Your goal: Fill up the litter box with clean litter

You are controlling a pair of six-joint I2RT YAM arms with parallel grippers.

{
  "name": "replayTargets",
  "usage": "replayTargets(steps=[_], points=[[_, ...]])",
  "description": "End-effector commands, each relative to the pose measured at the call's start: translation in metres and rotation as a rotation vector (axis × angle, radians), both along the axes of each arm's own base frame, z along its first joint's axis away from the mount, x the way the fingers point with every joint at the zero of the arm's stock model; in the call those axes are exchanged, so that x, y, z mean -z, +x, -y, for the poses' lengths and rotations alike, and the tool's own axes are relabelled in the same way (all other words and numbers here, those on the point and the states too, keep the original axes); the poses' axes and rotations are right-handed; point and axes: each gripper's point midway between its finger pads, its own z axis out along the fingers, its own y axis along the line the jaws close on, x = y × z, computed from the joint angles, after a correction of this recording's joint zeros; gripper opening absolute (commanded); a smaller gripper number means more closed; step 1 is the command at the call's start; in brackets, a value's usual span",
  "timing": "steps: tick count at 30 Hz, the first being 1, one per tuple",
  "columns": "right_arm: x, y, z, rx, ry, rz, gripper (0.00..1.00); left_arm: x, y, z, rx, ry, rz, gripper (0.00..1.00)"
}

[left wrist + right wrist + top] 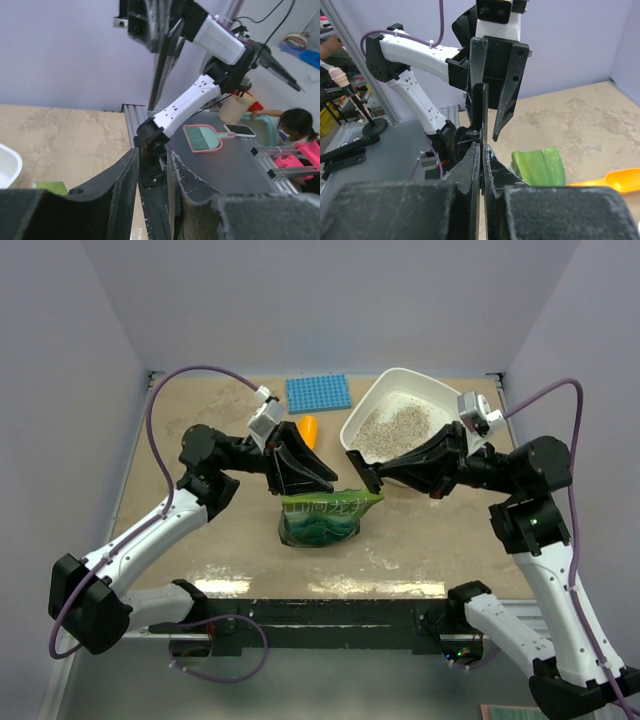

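Seen from above, my right tool [384, 466], fingers clenched flat together with a black clip-like bar between them, points toward 9 o'clock. The litter box [420, 385] lies just beyond it at 1 o'clock, its near rim partly hidden by my right wrist. My left tool [152, 156], fingers released and apart, faces the right one tip to tip. The two do not touch. From the left tool the box lies at 2 o'clock. A crinkly green bag [322, 520] sits at 6 o'clock of both tips on the tan, mottled table [430, 530]. Plain lavender walls close the table on three sides. The box holds clean litter [398, 430], a beige speckled layer, with bare white plastic toward its far wall. An orange scoop [308, 428] lies at 12 o'clock of the bag, partly behind my left tool. A blue studded mat [317, 392] lies beyond the scoop, by the table's far edge.
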Motion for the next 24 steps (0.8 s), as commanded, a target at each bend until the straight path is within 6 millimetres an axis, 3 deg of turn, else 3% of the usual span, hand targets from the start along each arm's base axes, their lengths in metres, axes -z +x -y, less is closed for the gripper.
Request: replayTargets(steps=[1,9,24], points=[[-0.006,0.002,-0.010,-0.026,0.026,0.005,0.00,-0.029,-0.026,-0.009,0.088,-0.101,0.058,0.34],[-0.005,0.005,-0.037,-0.063,0.044,-0.029,0.00,-0.028,-0.029,-0.009,0.108,-0.100,0.049,0.33],[-0.003,0.000,-0.044,-0.054,0.030,-0.047,0.00,-0.020,-0.005,-0.002,-0.025,0.003,0.099,0.32]])
